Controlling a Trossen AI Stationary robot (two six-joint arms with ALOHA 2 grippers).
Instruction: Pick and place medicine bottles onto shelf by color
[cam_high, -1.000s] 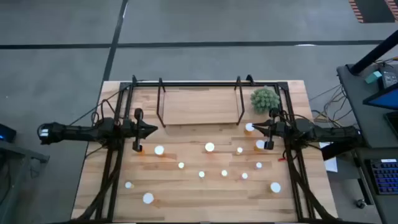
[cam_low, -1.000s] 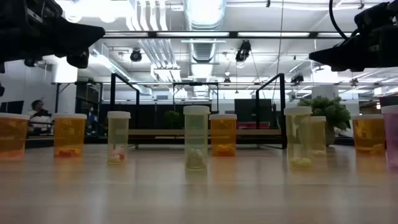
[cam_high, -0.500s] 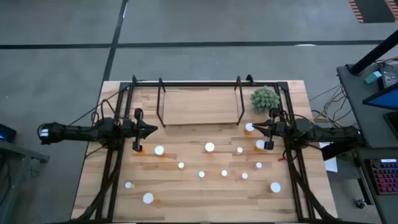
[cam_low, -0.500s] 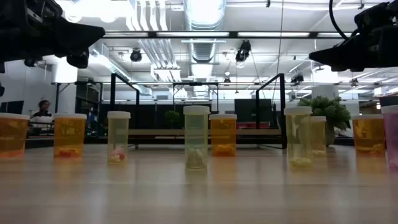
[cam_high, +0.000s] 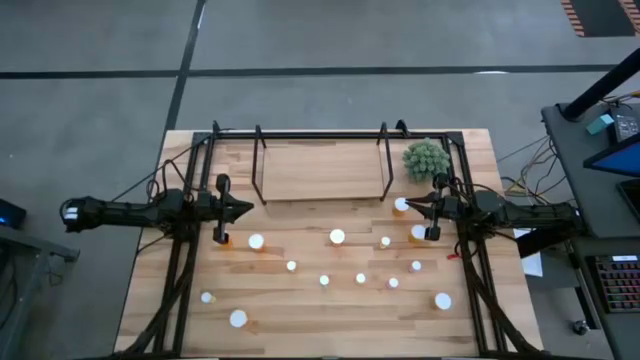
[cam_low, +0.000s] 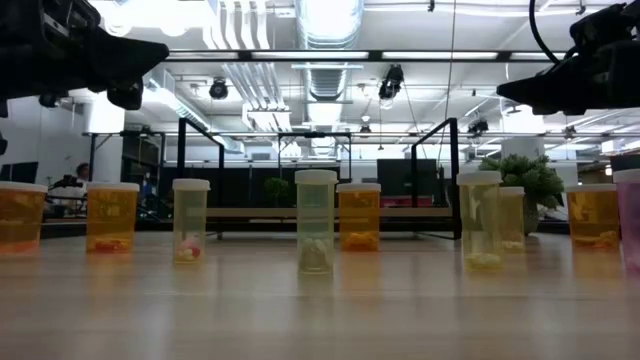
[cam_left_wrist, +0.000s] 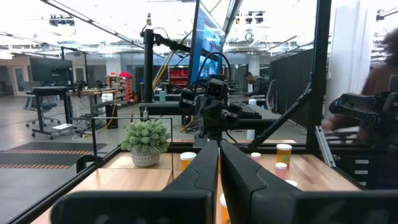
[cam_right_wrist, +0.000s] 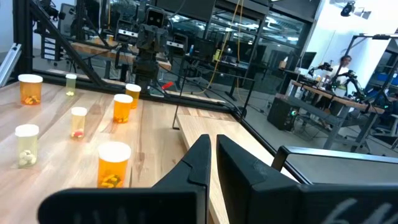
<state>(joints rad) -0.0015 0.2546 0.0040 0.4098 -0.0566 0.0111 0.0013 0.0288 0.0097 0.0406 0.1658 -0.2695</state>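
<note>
High view: medicine bottles scattered mid-frame on tabletop, shelf above, bare. Left claw and right claw clenched, holding nothing. Likely light, rigid, slick plastic; best gripped mid-body below cap.

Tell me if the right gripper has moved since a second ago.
No. The right gripper sits at the same spot beside the shelf's right upright, shut.

No text or label can be read anywhere.
</note>
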